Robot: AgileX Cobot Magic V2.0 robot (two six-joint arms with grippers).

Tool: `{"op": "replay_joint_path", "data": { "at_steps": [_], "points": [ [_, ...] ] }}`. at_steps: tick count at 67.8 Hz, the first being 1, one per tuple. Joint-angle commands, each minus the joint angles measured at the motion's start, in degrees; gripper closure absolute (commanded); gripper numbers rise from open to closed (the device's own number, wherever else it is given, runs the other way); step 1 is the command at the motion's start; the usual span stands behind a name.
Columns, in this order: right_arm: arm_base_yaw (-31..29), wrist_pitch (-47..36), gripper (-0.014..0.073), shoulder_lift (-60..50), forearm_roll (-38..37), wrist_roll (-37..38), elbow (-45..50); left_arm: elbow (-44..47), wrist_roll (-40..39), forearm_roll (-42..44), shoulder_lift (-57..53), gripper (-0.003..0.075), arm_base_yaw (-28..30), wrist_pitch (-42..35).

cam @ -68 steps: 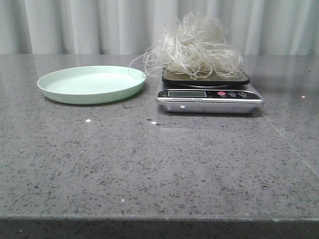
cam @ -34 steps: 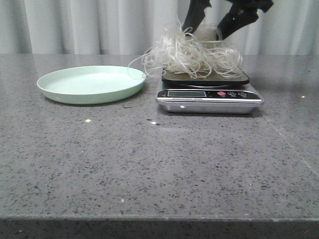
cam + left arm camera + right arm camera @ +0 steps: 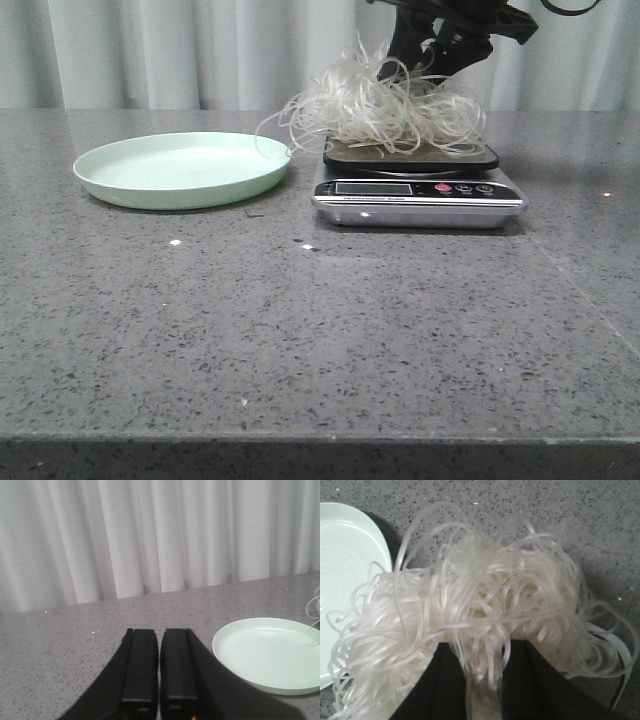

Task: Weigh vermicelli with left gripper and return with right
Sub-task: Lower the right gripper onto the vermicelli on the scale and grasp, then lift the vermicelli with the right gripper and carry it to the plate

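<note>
Right fingers pinched into the vermicelli on the scale

In the front view the vermicelli (image 3: 385, 110) sits heaped on the black platform of the scale (image 3: 420, 190), right of centre in the upper half of the frame, loose strands trailing left toward the pale green plate (image 3: 180, 170) on the grey desk (image 3: 320, 330). The right gripper (image 3: 432, 55) reaches down from the top of the frame, its fingers (image 3: 540, 685) sunk in the tangle and clenched on a bundle of strands. The left gripper (image 3: 159, 680) hovers over bare desk beside the plate, its fingers pressed together, empty.
</note>
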Motion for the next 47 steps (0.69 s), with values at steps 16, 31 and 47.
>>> {"op": "replay_joint_path", "data": {
  "at_steps": [16,31,47],
  "points": [
    [-0.35,1.10,0.0443,-5.47,-0.04,-0.70,-8.42,-2.02,-0.73,-0.68,0.39,0.0584,0.04,-3.74],
    [-0.22,3.74,0.0443,-6.64,0.01,-0.70,-18.70,-2.02,-0.73,-0.68,0.39,0.0584,0.04,-3.48],
    [4.45,2.00,0.0443,-6.37,0.31,-0.70,-26.66,-2.02,-0.73,-0.68,0.39,0.0584,0.04,-3.48]
  ]
}}
